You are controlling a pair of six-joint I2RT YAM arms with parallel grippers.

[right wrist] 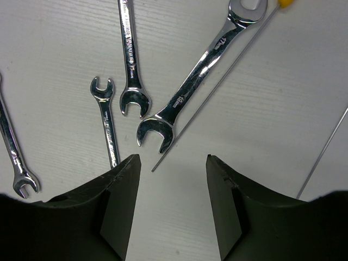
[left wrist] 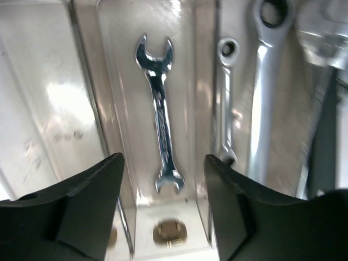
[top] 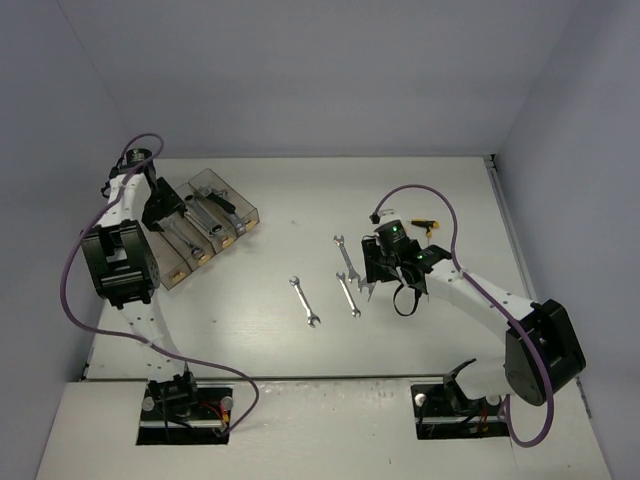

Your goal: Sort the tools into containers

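Note:
The containers (top: 215, 215), a row of clear smoky bins, sit at the far left of the table. My left gripper (top: 160, 205) hovers over their near end, open, with nothing between its fingers. Below it, in the left wrist view, a small open-ended wrench (left wrist: 159, 111) lies flat in one bin, between the open left gripper's (left wrist: 164, 163) fingers. A ring wrench (left wrist: 225, 98) and a bigger one (left wrist: 263, 81) lie together in the neighbouring bin. My right gripper (top: 372, 275) is open above loose wrenches (top: 347, 296) mid-table. In the right wrist view a large wrench (right wrist: 196, 81) lies just ahead of the open right gripper (right wrist: 171, 163).
More wrenches lie on the white table (top: 305, 301) (right wrist: 129, 54) (right wrist: 106, 117) (right wrist: 13, 147). A yellow-handled screwdriver (top: 427, 225) lies behind the right gripper, its thin shaft (right wrist: 217, 81) running beside the large wrench. Walls close in the table at the back and sides.

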